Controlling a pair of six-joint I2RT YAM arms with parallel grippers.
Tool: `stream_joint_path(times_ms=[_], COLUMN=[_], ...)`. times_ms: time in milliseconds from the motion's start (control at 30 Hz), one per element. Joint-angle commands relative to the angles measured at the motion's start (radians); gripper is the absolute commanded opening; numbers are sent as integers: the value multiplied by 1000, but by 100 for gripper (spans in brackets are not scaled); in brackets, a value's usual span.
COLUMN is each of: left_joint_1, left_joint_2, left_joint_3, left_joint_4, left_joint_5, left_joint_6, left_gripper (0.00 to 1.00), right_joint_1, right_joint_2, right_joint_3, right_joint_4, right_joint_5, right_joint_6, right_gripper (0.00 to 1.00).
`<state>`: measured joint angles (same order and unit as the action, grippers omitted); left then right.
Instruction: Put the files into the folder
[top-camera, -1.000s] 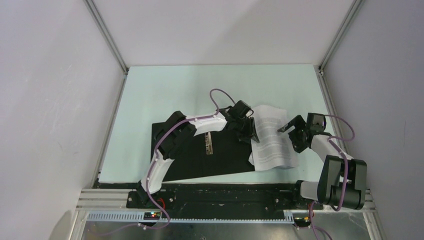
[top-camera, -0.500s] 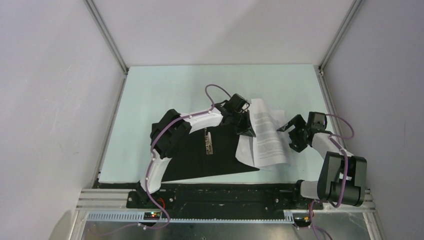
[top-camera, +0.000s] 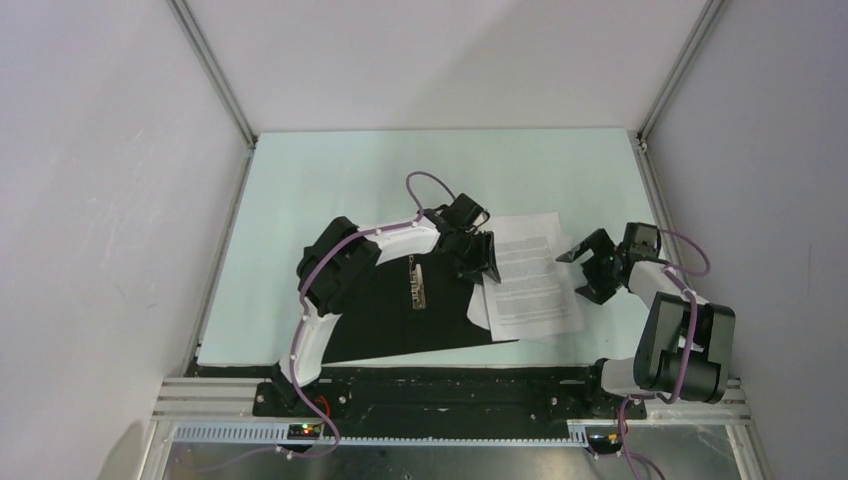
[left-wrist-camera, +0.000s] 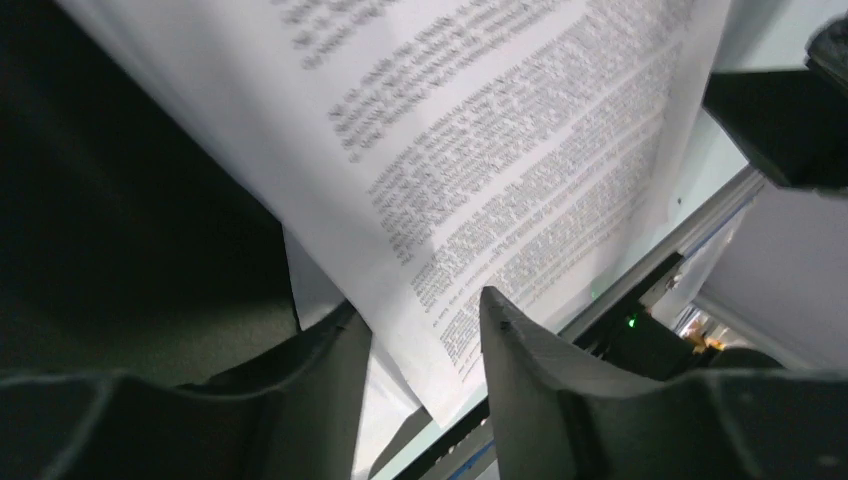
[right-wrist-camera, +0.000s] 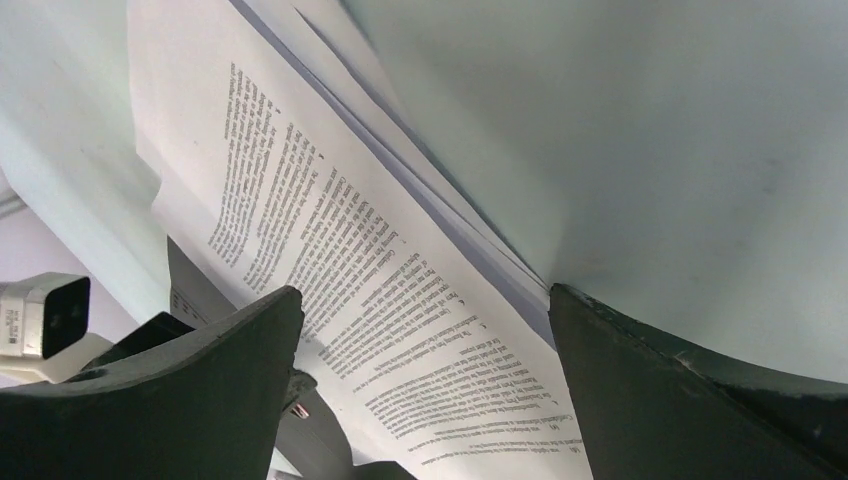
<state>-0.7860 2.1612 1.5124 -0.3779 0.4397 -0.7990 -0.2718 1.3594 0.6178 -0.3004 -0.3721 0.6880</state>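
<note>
Likely limp and slippery, the files (top-camera: 530, 282) overlap the folder (top-camera: 400, 318) at its right edge; left hand (top-camera: 483, 258) half-spread astride them, right hand (top-camera: 572, 277) spread wide; pinch an edge.

White-and-black arms (top-camera: 310, 335), purple cables (top-camera: 427, 175), dark fingers (right-wrist-camera: 180, 400)
</note>
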Motion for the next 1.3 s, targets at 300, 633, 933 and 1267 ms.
stream_joint_path(times_ms=[300,633,933,1267], left_joint_1=[67,18,-53,-41], left_joint_2=[-172,-145,-108,-183], left_joint_3=[-23,-158,-213,-417], left_joint_4=[-160,27,161,503], left_joint_5=[-92,-24,-77,-50], left_joint_6=[199,-18,-227,-380], left_gripper=[85,88,79,78], right_joint_1=[78,121,123,125], right_joint_2=[109,90,109,122], right_joint_3=[-2,-15,-16,-16], right_joint_4=[11,-14,-5,5], right_joint_5=[47,43,26,17], right_joint_6=[-10,14,16,8], right_gripper=[99,99,99,99])
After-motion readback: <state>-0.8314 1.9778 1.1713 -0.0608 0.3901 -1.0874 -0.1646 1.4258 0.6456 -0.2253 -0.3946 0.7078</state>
